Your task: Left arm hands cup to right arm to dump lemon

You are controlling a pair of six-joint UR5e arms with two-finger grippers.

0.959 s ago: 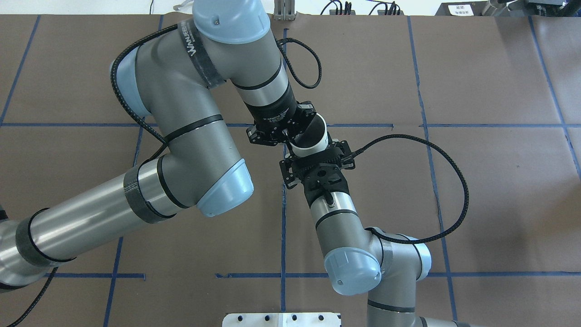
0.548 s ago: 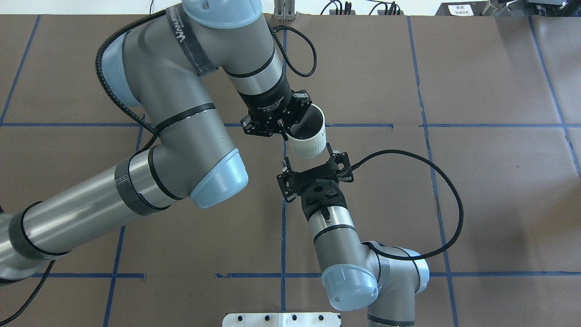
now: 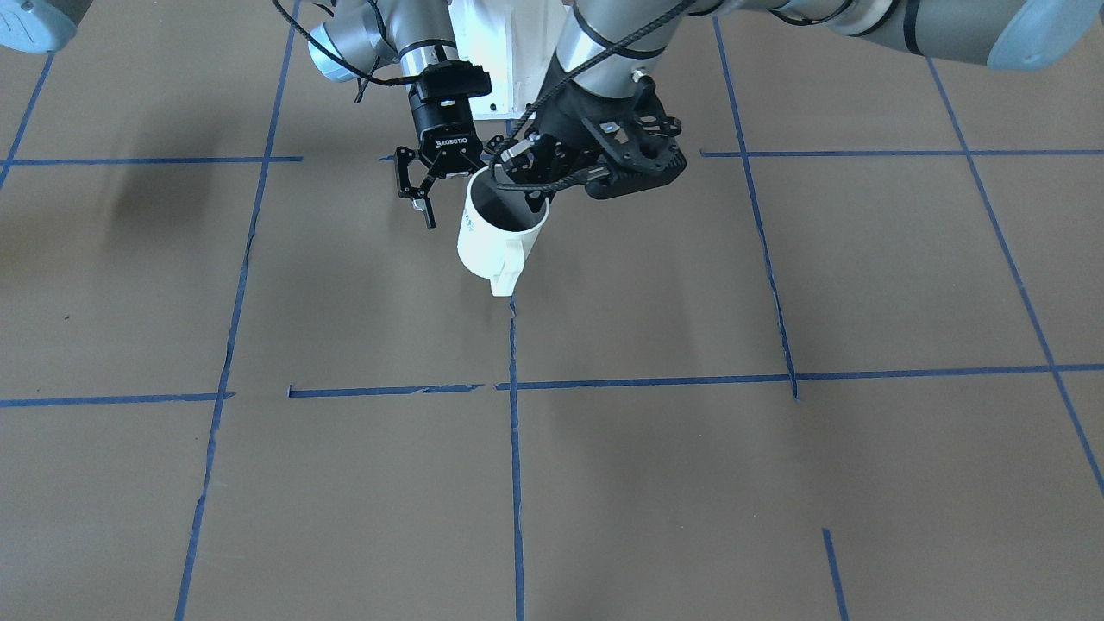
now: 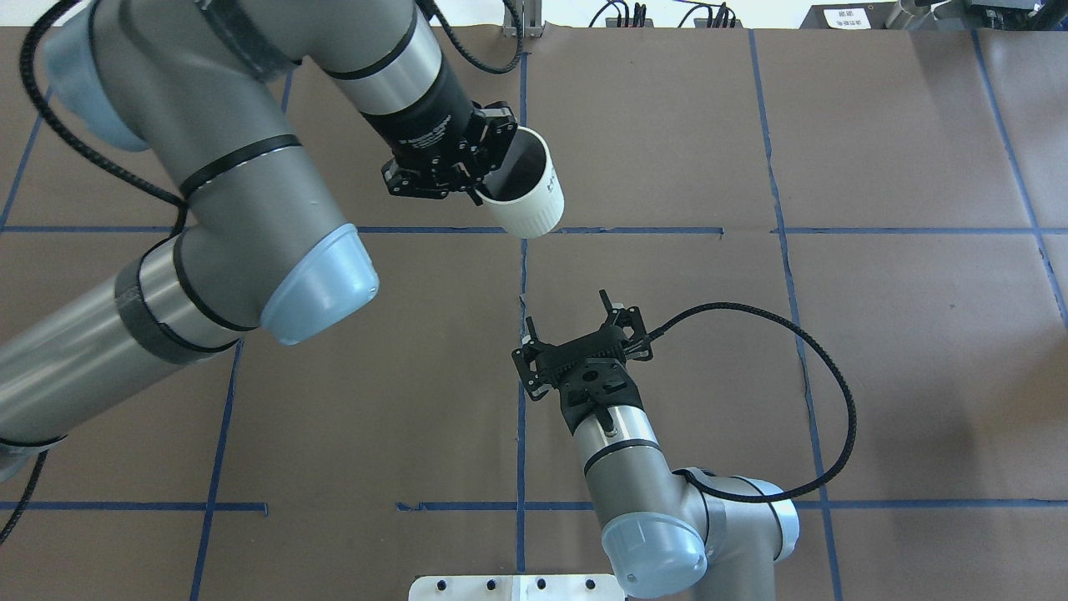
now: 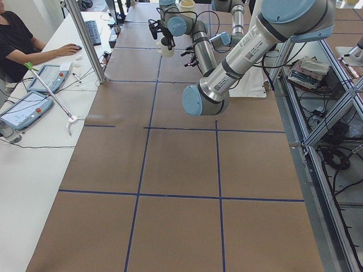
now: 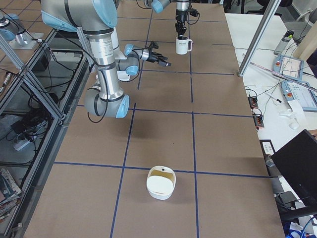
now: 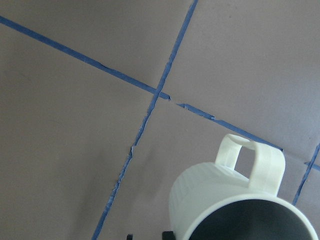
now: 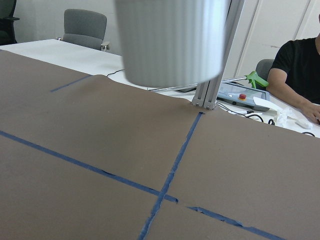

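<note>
Nearest the robot, the right gripper (image 4: 567,313) points forward and level on its bent arm, jaws spread wide with nothing between them. Farther out and well apart from it, the cup (image 4: 524,190) hangs mouth-up above the table (image 4: 834,334). The left gripper (image 4: 482,177) pinches the cup's rim from above, one finger inside. The handle faces away from the robot. The left arm reaches in from the side.

Likely a robotics lab — taped table (image 4: 901,351).
</note>
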